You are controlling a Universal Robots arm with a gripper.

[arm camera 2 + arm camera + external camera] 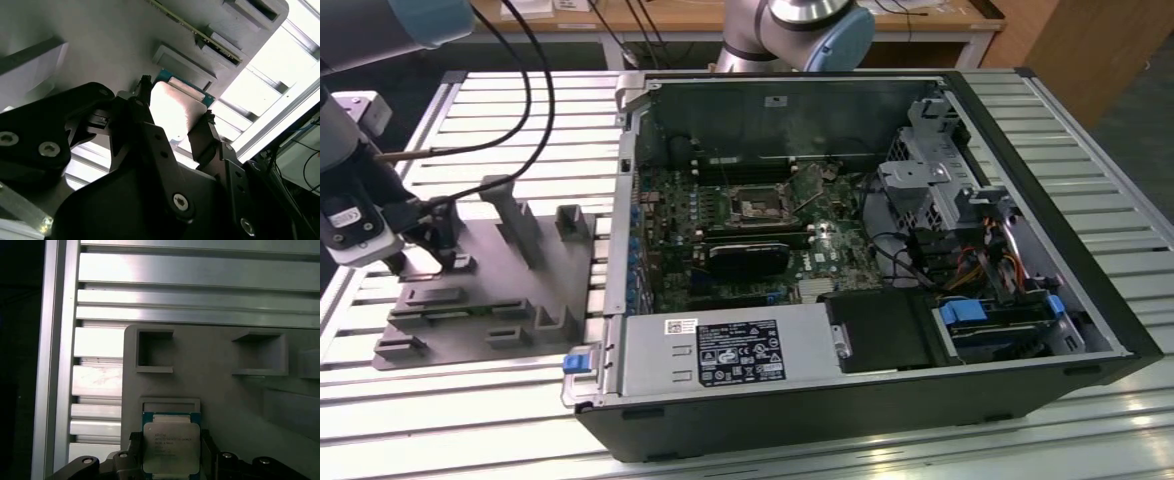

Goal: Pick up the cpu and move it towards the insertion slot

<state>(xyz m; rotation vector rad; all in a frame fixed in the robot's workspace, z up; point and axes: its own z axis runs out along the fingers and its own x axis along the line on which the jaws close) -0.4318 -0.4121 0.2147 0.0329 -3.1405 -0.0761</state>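
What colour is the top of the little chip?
Shiny silver-grey, with a blue-green border around it. The first wrist view shows the cpu best.

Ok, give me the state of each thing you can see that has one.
cpu: held between the gripper's fingers just above the grey holder plate, metal top up.
hand: closed around the cpu; holding it.
insertion slot: dark centre exposed, looks empty.
computer case: lying on its side, open.
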